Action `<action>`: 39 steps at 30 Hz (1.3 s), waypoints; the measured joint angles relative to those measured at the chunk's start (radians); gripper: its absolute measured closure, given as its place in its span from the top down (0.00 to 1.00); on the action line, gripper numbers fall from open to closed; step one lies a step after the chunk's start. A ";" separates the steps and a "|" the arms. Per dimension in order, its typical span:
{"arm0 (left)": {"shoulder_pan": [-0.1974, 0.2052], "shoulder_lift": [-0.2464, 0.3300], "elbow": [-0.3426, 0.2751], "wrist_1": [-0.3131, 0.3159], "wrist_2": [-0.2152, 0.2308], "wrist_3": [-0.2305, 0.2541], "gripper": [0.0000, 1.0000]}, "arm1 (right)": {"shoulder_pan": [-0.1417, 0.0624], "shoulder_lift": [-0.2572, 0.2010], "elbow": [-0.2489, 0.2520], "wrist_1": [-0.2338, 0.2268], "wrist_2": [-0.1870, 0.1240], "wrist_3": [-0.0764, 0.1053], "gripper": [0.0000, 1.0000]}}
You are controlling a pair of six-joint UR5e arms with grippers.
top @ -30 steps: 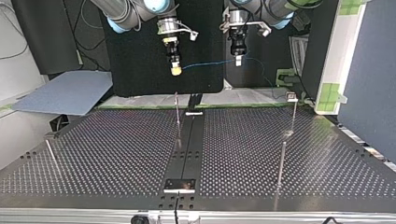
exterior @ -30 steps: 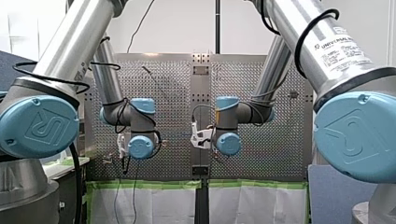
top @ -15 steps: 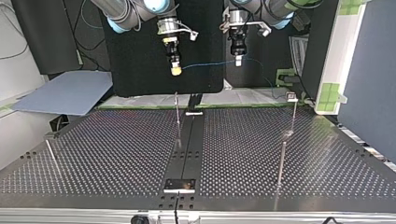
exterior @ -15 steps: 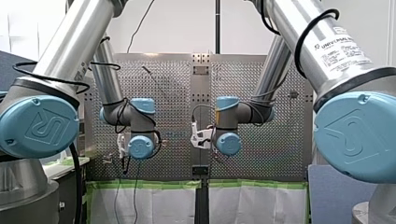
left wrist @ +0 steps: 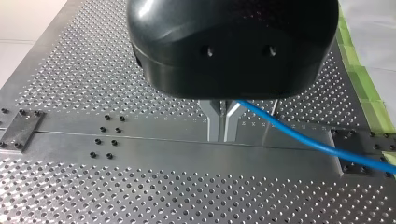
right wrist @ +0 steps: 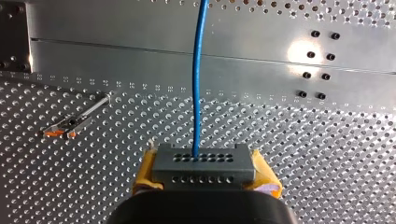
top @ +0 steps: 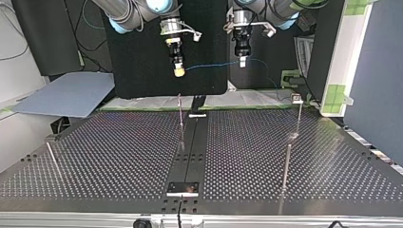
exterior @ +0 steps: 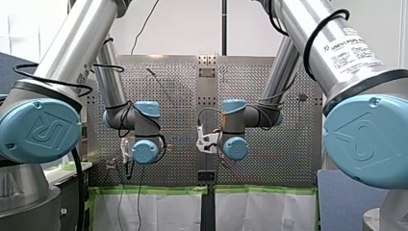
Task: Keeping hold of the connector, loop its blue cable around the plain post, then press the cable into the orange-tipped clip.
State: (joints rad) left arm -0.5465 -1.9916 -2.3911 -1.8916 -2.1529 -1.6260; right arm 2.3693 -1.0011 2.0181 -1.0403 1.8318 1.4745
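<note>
The perforated table [top: 285, 156] lies well below both sets of jaws in the top view. The front view shows mostly arm tubes and blue joint caps, and hides the fingertips. There my right arm [exterior: 337, 43] carries a label reading "UNIVERSAL ROBOTS". Only the wrist views show the grips up close. My right gripper [right wrist: 205, 169] pinches the grey connector [right wrist: 204, 159] between yellow pads. My left gripper [left wrist: 223, 122] has its metal fingers pressed together on the blue cable [left wrist: 303, 140], which trails off to one side. The top view alone shows the cable spanning the air between the two grippers. The orange-tipped clip [right wrist: 69, 126] stands ahead of my right jaws, off to one side, apart from the cable.
</note>
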 joint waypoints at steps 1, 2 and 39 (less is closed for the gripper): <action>0.000 0.000 0.000 0.000 0.000 0.000 0.07 | 0.000 0.000 0.000 0.000 0.000 0.000 0.00; 0.000 0.000 0.000 0.000 0.000 0.000 0.07 | 0.000 0.000 0.000 0.000 0.000 0.000 0.00; 0.000 0.000 0.000 0.000 0.000 0.000 0.01 | 0.000 0.000 0.000 0.000 0.000 0.000 0.00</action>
State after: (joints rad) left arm -0.5465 -1.9916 -2.3911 -1.8916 -2.1529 -1.6260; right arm 2.3693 -1.0011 2.0181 -1.0402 1.8317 1.4745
